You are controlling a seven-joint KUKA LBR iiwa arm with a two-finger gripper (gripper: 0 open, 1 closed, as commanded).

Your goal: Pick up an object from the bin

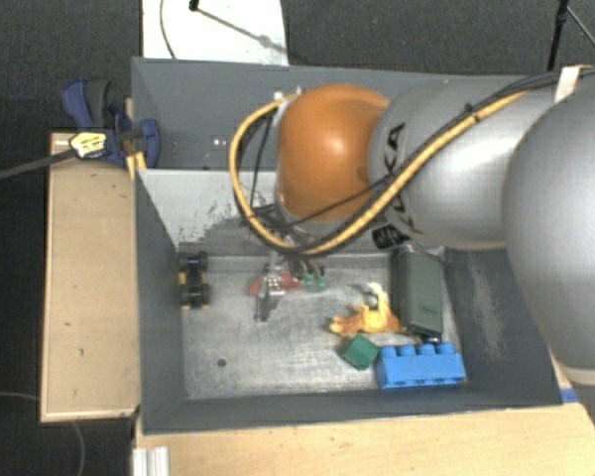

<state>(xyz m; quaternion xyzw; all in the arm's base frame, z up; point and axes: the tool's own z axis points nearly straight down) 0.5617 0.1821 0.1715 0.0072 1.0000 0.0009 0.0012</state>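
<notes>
While gripper sits low over mid-floor of bin | jaws: cannot tell if released or clenched, nothing seen held | likely pick: black-yellow toy at 9 o'clock, long axis 12-6 | yellow figure at 4 o'clock, about as near

Arm in from right; tool pointing down

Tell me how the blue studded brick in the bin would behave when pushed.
The blue brick looks like rigid plastic, so it likely keeps its shape. Lying flat, it should slide, not roll. The green block beside it might get shoved too.
</notes>
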